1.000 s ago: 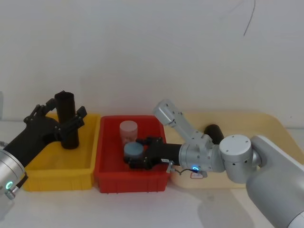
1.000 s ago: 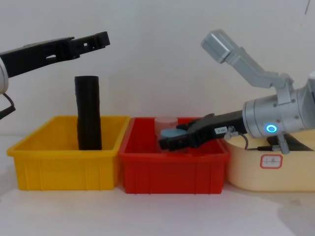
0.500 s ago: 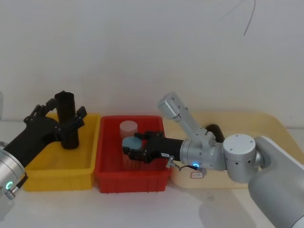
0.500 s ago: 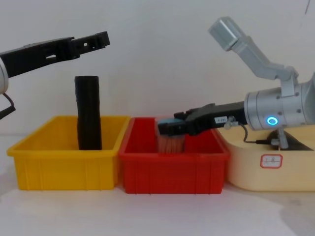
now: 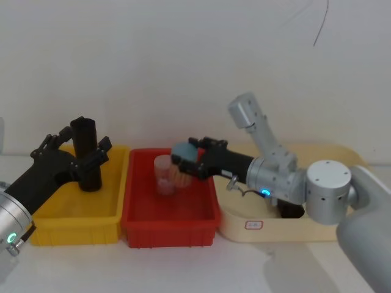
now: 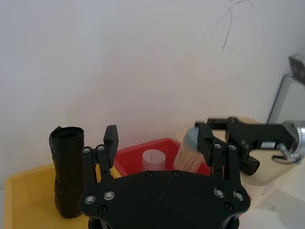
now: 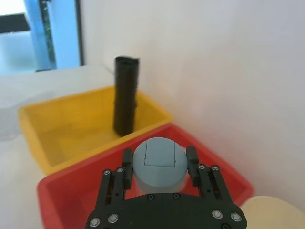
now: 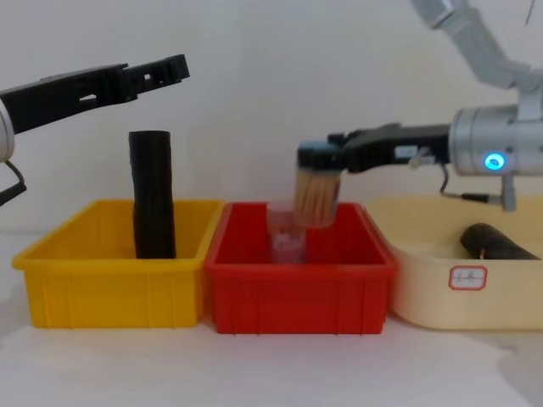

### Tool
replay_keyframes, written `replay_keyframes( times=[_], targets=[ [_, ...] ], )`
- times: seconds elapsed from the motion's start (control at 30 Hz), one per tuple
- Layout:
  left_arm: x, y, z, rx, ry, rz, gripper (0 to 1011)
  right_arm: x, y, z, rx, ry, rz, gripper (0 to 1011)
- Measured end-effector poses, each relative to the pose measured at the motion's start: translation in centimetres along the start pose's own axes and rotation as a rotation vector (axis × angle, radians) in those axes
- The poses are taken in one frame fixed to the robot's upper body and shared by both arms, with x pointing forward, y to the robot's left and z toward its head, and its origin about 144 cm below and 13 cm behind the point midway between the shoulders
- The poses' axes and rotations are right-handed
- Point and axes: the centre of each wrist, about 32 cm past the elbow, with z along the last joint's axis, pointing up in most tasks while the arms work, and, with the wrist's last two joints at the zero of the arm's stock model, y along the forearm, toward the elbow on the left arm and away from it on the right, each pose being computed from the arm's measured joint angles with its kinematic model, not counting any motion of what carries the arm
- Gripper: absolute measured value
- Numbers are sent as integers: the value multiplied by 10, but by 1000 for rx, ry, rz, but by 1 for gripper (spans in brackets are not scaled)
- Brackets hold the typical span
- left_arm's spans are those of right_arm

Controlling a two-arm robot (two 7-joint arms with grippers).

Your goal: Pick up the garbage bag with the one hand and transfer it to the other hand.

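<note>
Left end effector (image 5: pixel 78 151): at the left of the head view, fingers spread, with the garbage bag (image 5: pixel 85 154) outside them. In the chest view this end effector (image 8: pixel 170 68) sits at upper left, above and in front of the roll's top, so contact cannot be confirmed.

Garbage bag: upright black roll inside the yellow bin (image 5: pixel 73 217), at the left of the frame, its top well above the bin rim.

Right end effector (image 5: pixel 186 160): centre of the head view, fingers pinching a container with a blue-grey lid (image 5: pixel 185 160). The chest view shows it (image 8: pixel 318 195) lifted above the red bin (image 8: pixel 299 292), its tan lower body hanging below the fingers.

Within the red bin, a clear cup (image 8: pixel 286 233) stands just beside and below the lifted container.

Right of the red bin, a cream tray (image 8: pixel 450 297) holds a second black roll (image 8: pixel 499 244) lying on its side.

All three receptacles rest side by side on the white tabletop (image 8: pixel 271 365).
</note>
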Motion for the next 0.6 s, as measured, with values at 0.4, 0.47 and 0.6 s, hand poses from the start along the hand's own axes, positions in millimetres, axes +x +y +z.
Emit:
replay_keyframes(
  times=[0.4,0.47,0.6],
  targets=[
    [0,0,0,0,0,0,1002,17,-40,13,23,-51,-161,647],
    [0,0,0,0,0,0,1002,18,-46,12,16,-53,-179,647],
    [0,0,0,0,0,0,1001,19,-58,8,-4,-52,-216,647]
  ],
)
